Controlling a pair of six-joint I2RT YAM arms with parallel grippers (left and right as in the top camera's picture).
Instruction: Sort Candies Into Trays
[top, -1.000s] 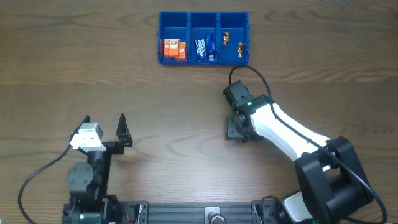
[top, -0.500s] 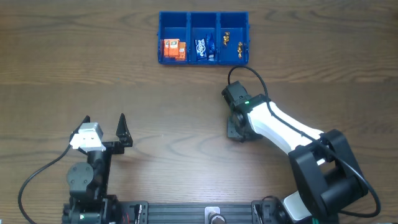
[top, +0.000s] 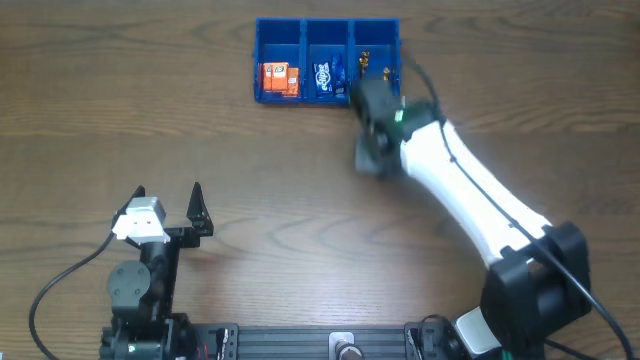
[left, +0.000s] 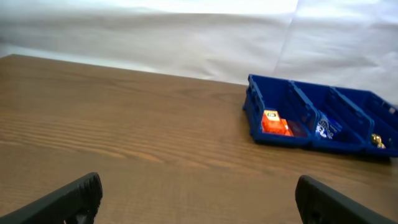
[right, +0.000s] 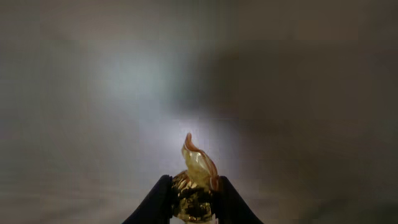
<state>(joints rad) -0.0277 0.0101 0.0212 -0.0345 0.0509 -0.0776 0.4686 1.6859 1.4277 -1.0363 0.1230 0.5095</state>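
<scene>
Along the far side of the wooden worktop (top: 120, 110) sat a blue tray (top: 328, 24) with three compartments: orange candies (top: 279, 80) in the left one, blue candies (top: 328, 78) in the middle, gold candies (top: 376, 66) in the right. Close to the tray's near right corner was the right end effector (top: 370, 152), pinched tight on a gold-wrapped candy (right: 195, 180) whose twisted tail stuck out past the fingertips. The left end effector (top: 168, 205) sat near its base, spread wide and holding nothing.
</scene>
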